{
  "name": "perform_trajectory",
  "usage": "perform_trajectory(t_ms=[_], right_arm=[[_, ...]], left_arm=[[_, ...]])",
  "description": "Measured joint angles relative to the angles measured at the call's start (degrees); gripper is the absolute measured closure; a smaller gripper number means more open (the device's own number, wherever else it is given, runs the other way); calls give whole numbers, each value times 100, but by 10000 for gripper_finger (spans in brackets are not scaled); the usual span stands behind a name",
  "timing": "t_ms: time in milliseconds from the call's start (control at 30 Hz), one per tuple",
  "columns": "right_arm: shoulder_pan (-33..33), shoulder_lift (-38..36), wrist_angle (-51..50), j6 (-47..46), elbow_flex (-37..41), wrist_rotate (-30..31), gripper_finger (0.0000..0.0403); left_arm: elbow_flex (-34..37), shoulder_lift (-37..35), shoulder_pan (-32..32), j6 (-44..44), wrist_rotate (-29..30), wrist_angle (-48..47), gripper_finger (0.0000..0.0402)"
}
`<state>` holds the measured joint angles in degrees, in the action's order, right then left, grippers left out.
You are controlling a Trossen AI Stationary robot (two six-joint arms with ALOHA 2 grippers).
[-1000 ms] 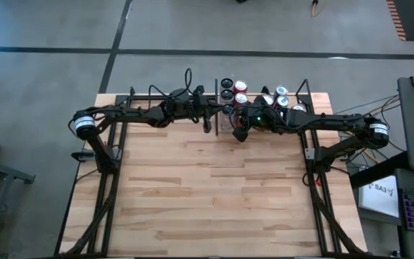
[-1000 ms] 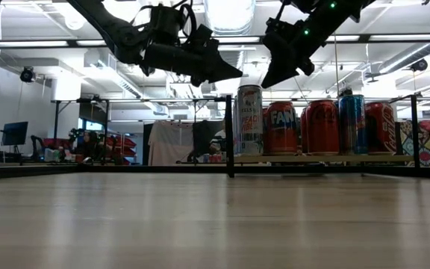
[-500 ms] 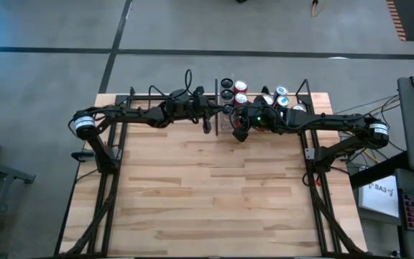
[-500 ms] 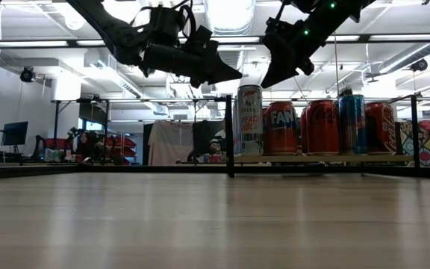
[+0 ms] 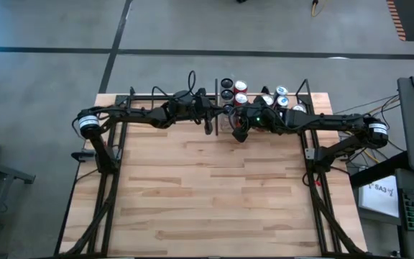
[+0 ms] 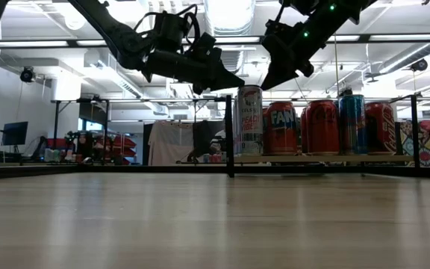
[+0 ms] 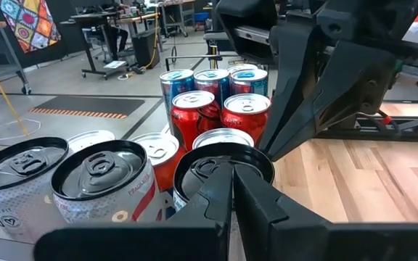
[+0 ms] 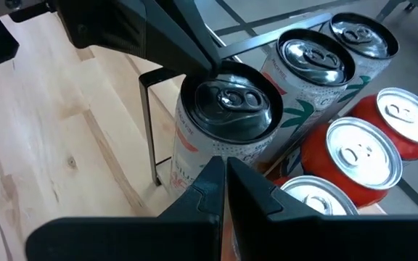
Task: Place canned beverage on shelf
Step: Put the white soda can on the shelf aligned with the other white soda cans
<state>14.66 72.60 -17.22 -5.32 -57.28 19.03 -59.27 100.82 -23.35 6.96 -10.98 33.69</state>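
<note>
Both pincers are pressed together, empty, above the tall silver can (image 6: 248, 119): left pincer (image 6: 236, 76) at its 10 o'clock, right pincer (image 6: 267, 81) at 1. The can stands on the shelf (image 6: 319, 158) at the worktop's (image 5: 214, 187) 12 o'clock edge.

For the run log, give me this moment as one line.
left gripper: shut, empty, above tall silver can | right gripper: shut, empty, above same can | cans: standing on shelf | phase: none held
</note>
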Motion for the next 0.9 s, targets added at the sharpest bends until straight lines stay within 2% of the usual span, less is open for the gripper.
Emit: perform_trajectory(t_ms=[267,433,900], right_arm=[[0,133,319,234,4,12,394],[0,190,292,198,7,339,394],[2,162,300,180,7,365,394]], left_arm=[[-2,-13,2,-219,-2,-27,402],[-7,-13,2,-286,-4,-29,402],[-7,-63,28,-352,-7,19,402]])
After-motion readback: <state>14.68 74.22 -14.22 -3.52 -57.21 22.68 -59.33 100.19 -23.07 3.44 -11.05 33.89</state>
